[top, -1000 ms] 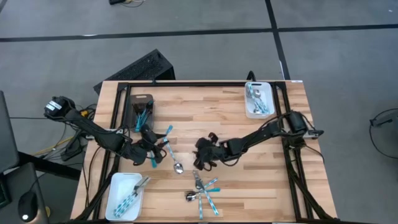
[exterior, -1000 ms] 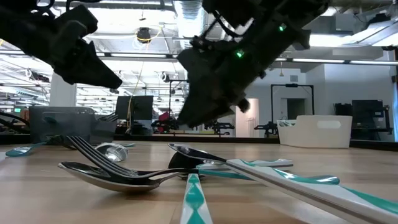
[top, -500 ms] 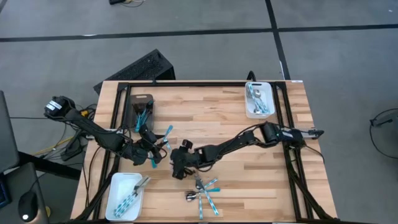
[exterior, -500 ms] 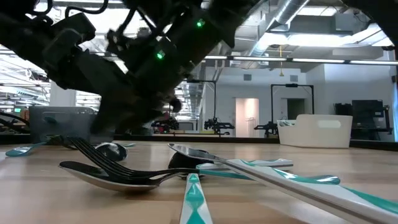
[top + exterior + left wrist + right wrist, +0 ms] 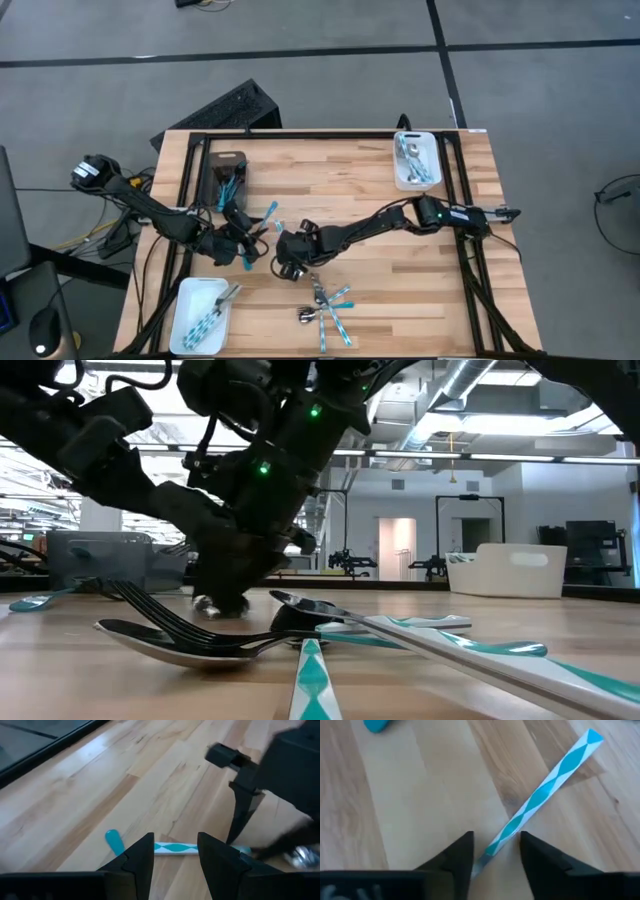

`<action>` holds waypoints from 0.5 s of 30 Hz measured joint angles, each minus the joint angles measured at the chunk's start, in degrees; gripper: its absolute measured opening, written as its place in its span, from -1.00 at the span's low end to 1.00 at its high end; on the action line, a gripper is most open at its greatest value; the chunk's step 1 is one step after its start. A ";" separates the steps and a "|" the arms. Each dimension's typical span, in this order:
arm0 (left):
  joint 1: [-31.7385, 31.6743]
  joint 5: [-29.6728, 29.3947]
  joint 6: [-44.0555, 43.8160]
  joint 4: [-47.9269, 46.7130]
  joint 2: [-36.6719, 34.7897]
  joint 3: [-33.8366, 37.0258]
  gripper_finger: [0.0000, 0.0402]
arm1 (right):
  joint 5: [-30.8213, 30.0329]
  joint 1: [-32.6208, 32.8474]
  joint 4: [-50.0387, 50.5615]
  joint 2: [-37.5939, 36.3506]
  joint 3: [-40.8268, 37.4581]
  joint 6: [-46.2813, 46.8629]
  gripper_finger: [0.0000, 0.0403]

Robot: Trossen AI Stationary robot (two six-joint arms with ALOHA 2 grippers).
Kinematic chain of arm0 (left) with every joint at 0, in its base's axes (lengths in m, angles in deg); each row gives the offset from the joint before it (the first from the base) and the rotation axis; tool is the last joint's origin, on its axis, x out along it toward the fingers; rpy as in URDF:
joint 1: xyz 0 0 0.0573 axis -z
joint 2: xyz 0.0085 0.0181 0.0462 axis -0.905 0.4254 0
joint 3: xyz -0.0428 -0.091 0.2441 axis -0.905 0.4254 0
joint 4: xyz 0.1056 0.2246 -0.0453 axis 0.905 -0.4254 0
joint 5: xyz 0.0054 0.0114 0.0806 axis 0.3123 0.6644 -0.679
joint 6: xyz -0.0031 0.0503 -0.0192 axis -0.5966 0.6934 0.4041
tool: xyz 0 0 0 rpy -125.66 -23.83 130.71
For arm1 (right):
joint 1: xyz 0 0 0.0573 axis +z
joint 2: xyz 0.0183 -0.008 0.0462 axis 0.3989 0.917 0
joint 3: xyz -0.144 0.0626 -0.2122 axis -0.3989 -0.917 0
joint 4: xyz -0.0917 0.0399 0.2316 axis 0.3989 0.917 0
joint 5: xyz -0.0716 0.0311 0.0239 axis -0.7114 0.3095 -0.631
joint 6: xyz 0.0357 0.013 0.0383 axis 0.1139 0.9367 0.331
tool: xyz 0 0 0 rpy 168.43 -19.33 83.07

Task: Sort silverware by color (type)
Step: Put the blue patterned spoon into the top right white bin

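Observation:
A spoon with a teal-and-white handle (image 5: 545, 785) lies flat on the wood table, left of centre. My right gripper (image 5: 496, 840) points steeply down over it, open. Its fingers stand on either side of the handle's lower end, where the teal meets the metal neck; I see no touch. In the high view this gripper (image 5: 285, 264) hides the spoon's bowl. My left gripper (image 5: 248, 242) waits just left of it, open and holding nothing. Past its fingers (image 5: 175, 840) the same handle (image 5: 175, 848) shows. A pile of silverware (image 5: 325, 308) lies near the front edge.
A white tray (image 5: 398, 172) at the far right holds metal pieces. A white tray (image 5: 184, 322) at the near left holds teal-handled pieces. A dark grey tray (image 5: 212, 172) at the far left holds more. Another teal handle (image 5: 270, 211) lies beside the left gripper.
My right gripper has swung from the table's middle toward the left edge, tipped further down and sunk over the spoon, close beside my left gripper. The spoon has shifted a little to the right, and the pile has stayed where it lay.

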 joint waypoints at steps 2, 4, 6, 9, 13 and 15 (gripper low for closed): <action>0.00 0.63 0.70 0.07 0.00 0.00 -0.31 | 0.42 -0.33 2.66 -0.04 0.08 0.00 -0.29; 0.00 1.53 1.33 0.38 0.00 0.00 -0.31 | 1.18 -0.57 4.89 -0.14 0.09 -0.91 -0.49; 0.00 1.53 2.45 0.83 0.00 0.00 -0.31 | 3.27 -0.73 6.47 -0.25 0.09 -2.47 -0.69; -0.02 1.52 5.32 2.76 0.19 0.00 -0.31 | 7.95 -1.14 7.23 -0.25 0.06 -5.58 -0.85; -0.02 4.82 10.52 6.50 0.71 0.00 -0.31 | 10.70 -1.21 10.42 -1.66 -0.08 -9.34 -0.85; -0.02 7.48 14.02 9.13 0.96 0.00 -0.31 | 11.46 -1.11 13.72 -3.07 -0.27 -10.93 -0.85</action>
